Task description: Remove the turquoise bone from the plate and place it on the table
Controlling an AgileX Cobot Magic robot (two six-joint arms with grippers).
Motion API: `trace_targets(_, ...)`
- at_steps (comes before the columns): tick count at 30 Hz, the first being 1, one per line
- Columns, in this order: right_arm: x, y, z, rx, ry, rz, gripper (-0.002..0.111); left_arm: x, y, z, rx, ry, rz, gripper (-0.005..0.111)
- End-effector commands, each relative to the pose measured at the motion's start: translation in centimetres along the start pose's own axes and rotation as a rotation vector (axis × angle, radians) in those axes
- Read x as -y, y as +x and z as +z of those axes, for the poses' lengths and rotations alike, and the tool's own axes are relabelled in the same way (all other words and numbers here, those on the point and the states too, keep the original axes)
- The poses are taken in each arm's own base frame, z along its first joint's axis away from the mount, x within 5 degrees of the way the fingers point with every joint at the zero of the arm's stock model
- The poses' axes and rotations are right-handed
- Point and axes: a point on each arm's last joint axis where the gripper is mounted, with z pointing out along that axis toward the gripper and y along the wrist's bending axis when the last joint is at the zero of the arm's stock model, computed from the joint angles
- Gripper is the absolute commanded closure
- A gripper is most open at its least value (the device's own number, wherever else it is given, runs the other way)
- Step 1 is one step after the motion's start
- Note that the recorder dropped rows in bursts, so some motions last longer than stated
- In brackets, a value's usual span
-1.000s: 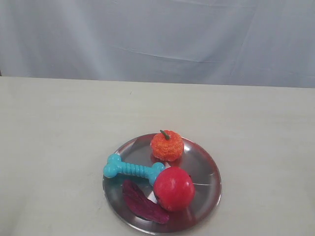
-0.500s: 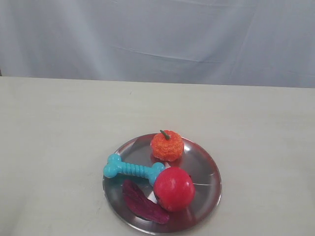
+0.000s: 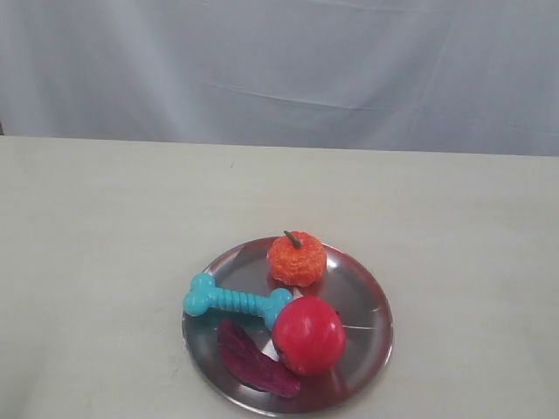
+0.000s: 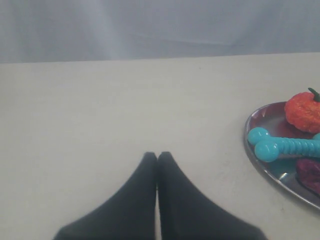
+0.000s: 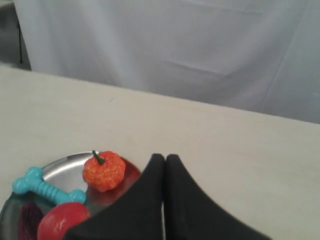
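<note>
The turquoise bone (image 3: 236, 300) lies on the left part of the silver plate (image 3: 371, 301), one knobbed end over the rim. It also shows in the left wrist view as the bone (image 4: 285, 146) on the plate (image 4: 260, 117) and in the right wrist view as the bone (image 5: 47, 188) on the plate (image 5: 62, 165). The plate rests on the beige table (image 3: 105, 227). My left gripper (image 4: 157, 156) is shut and empty, over bare table well away from the plate. My right gripper (image 5: 165, 158) is shut and empty, raised beside the plate. Neither gripper appears in the exterior view.
On the plate with the bone are an orange knobbly fruit (image 3: 296, 257), a red apple (image 3: 308, 334) and a dark purple-red slice (image 3: 253, 358). The apple touches the bone's right end. A pale cloth backdrop (image 3: 279, 61) hangs behind the table.
</note>
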Motion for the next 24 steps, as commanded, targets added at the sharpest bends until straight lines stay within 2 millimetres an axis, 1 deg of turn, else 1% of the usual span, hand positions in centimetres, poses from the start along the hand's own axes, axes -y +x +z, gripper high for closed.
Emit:
trace_targets(1,-1.5,-3.3,3.4,-0.160,-0.046,-0.100,0.109,0.0,0.1,0.0,-0.001,0.002,0.001,0.107)
trace_targets(3,-2.4,-4.5,5.4,-0.232,-0.067,-0.178,0.109,0.0,0.1,0.0,-0.001,0.002,0.001,0.107)
trace_targets(6,-3.8,-5.3,8.5,-0.308,-0.103,-0.278,0.109,0.0,0.1,0.0,-0.001,0.002,0.001,0.107)
trace_targets(10,-5.7,-5.4,11.9,-0.373,-0.155,-0.382,0.109,0.0,0.1,0.0,-0.001,0.002,0.001,0.107)
trace_targets(15,-7.7,-4.4,15.0,-0.519,-0.202,-0.492,0.109,0.0,0.1,0.0,-0.001,0.002,0.001,0.107)
trace_targets(18,-8.8,-4.0,16.3,-0.629,-0.243,-0.543,0.109,0.0,0.1,0.0,-0.001,0.002,0.001,0.107)
trace_targets(20,-9.6,-4.0,17.1,-0.678,-0.306,-0.562,0.109,0.0,0.1,0.0,-0.001,0.002,0.001,0.107)
trace_targets(24,-11.5,-4.4,18.5,-0.707,-0.476,-0.581,0.109,0.0,0.1,0.0,-0.001,0.002,0.001,0.107)
